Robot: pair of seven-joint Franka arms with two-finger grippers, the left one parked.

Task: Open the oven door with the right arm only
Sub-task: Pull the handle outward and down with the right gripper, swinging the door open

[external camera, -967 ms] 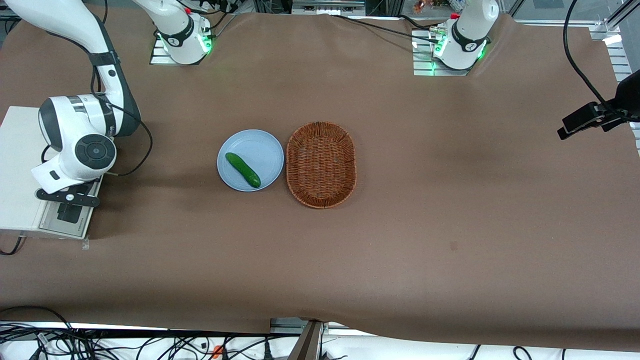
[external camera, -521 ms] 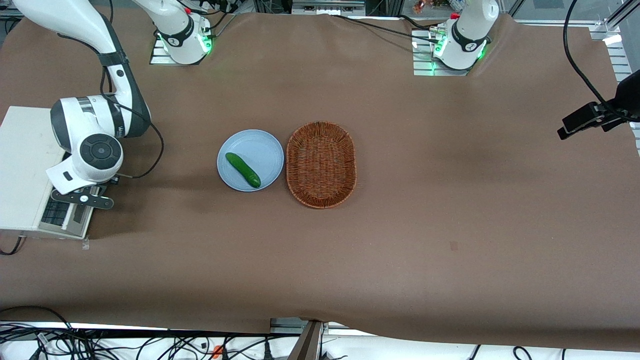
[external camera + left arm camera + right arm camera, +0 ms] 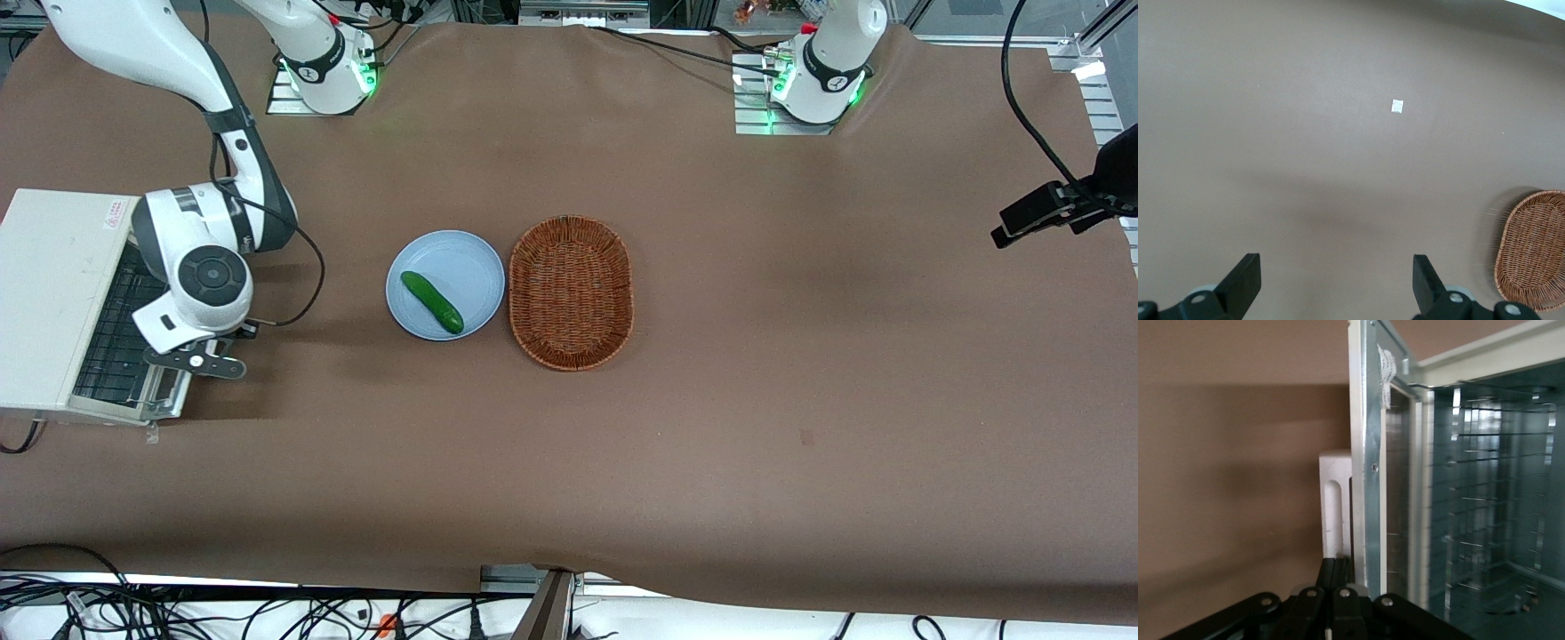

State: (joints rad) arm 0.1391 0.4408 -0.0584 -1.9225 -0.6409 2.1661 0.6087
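Note:
The white toaster oven [image 3: 53, 284] stands at the working arm's end of the table. Its oven door [image 3: 167, 396] hangs partly open, and the wire rack [image 3: 111, 342] shows inside. The right arm [image 3: 209, 267] reaches down in front of the oven, with its black gripper [image 3: 191, 363] at the door's free edge. In the right wrist view the door [image 3: 1368, 487] shows edge-on with the metal interior [image 3: 1491, 507] beside it. The gripper [image 3: 1338, 565] is shut, its fingers pressed together against the door's outer face by a white handle block [image 3: 1335, 500].
A pale blue plate [image 3: 471, 258] holding a green cucumber [image 3: 432, 302] lies mid-table, beside a brown wicker basket [image 3: 513, 284]. The basket [image 3: 1501, 260] also shows in the left wrist view. Cables trail from the arm's wrist over the brown cloth.
The right arm has moved away from the oven toward the table's middle. The door has swung further open with it, so the wire rack now shows.

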